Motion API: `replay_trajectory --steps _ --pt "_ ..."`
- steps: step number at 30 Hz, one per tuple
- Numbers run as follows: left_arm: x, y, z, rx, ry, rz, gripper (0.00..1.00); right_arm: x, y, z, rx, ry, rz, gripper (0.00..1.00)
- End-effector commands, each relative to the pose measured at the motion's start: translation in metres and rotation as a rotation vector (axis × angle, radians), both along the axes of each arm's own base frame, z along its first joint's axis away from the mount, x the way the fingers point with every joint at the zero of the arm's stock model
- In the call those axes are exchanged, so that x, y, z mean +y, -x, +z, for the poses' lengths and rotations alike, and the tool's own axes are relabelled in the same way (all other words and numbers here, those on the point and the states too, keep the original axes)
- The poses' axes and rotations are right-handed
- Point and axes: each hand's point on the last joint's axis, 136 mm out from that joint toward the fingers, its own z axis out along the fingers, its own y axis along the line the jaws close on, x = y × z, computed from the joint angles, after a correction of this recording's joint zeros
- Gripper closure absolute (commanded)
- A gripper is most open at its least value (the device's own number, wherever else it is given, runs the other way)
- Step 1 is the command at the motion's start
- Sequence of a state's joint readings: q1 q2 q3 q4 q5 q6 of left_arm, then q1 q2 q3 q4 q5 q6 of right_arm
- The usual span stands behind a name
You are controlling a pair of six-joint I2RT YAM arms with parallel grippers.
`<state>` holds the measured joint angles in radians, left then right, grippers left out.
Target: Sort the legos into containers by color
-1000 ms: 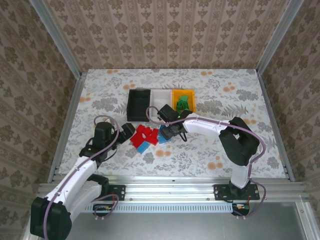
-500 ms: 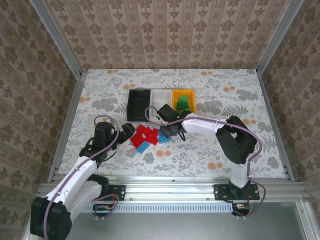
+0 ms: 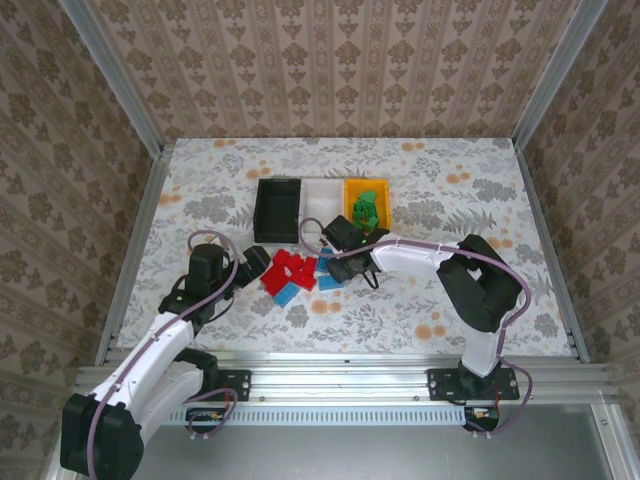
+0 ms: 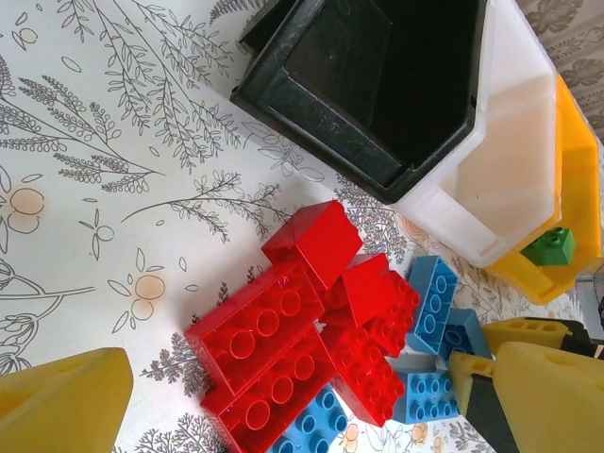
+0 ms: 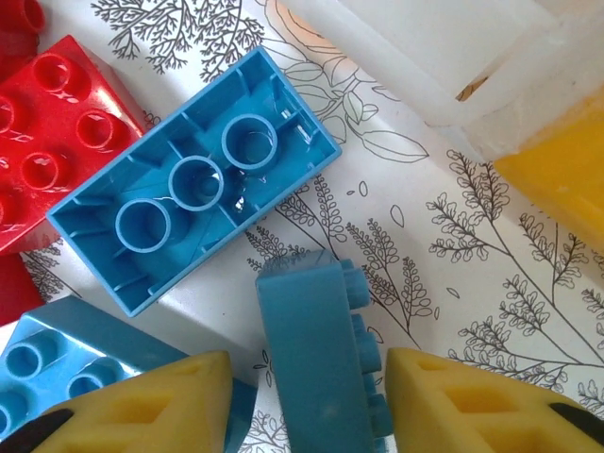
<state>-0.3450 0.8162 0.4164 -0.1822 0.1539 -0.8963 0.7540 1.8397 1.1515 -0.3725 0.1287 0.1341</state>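
Tabletop (image 3: 450, 200) in floral print under legos (image 3: 290, 272), damask-papered walls (image 3: 330, 60) on three sides.

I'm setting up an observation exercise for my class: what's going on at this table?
Lego sorting by colour is under way. The right gripper brackets a blue brick standing on edge near the white bin; a firm pinch isn't clear. The left gripper hangs open over the red bricks. Green bricks lie in the orange-yellow bin; the black bin looks empty.
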Motion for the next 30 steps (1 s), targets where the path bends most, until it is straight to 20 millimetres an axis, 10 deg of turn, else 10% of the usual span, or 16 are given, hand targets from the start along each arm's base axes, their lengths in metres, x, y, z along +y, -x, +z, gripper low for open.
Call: replay_trajectory --steps 1,24,30 --pt "-0.001 -0.003 0.011 -0.030 0.021 0.001 0.00 -0.013 0.010 -0.007 0.044 0.031 -0.031 0.58" --pt "-0.002 -0.002 0.014 -0.044 0.035 0.000 0.00 -0.015 0.020 0.017 0.002 -0.019 -0.072 0.68" --pt "-0.002 -0.004 0.017 -0.051 0.040 0.002 0.00 -0.002 0.009 0.066 -0.077 -0.119 -0.083 0.68"
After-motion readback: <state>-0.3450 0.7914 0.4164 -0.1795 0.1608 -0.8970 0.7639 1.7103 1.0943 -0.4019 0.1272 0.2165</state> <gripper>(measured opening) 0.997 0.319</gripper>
